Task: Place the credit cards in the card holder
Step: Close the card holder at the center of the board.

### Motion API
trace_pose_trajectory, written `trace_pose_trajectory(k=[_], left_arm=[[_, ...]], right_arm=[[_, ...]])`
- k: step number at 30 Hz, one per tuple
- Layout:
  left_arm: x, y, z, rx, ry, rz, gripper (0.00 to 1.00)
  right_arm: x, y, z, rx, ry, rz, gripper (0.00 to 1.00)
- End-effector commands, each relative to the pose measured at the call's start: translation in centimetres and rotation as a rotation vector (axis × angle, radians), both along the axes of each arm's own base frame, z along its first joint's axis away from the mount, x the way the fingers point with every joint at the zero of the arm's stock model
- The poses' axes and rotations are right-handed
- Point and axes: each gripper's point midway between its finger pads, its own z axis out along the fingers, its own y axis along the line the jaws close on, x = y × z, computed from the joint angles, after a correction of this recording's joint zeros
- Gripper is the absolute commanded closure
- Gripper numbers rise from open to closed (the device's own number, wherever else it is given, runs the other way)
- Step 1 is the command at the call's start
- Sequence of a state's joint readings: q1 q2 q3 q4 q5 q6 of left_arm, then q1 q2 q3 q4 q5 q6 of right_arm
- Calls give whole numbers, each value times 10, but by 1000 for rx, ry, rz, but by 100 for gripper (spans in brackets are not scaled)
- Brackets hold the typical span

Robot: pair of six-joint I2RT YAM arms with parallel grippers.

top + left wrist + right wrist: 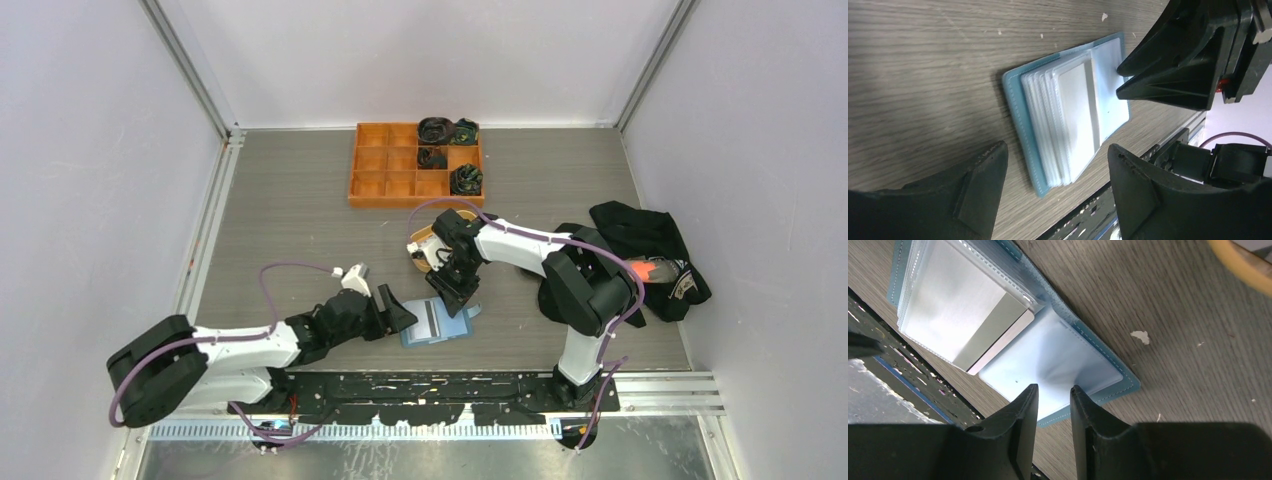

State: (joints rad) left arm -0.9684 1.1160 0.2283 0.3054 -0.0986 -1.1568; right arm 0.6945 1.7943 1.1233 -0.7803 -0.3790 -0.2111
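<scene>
Two risks: narrow-gapped right gripper (1054,387) snagging the 3 o'clock sleeve (1068,357), dragging card holder (1015,100); wide-spread left gripper (1057,147) at 9 o'clock not pinning it.

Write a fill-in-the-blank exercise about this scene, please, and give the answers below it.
1. The card holder lies ___, not folded shut.
2. Its cover is ___ in colour.
3. The gripper with its jaws nearly together belongs to the ___ arm.
4. The compartment tray is ___ in colour.
Answers: open; blue; right; orange.
</scene>
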Motion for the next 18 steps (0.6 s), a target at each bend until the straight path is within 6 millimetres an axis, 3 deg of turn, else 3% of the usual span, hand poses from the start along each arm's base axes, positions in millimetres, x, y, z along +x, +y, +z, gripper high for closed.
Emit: trace_pose_trajectory(k=[1,6,12,18], left_arm=[[4,-20,3,-48,18,-25,26],[7,-37,-5,-85,37,-47,29],[11,-56,14,-196,-29,-99,41],[12,-73,39,-237,-86,-147,42]], right_arm=[[2,-3,-2,-23,1,-2,64],[1,-2,-2,-19,9,-1,64],[1,0,2,-6,11,-5,64],[1,1,5,5,13,-8,64]])
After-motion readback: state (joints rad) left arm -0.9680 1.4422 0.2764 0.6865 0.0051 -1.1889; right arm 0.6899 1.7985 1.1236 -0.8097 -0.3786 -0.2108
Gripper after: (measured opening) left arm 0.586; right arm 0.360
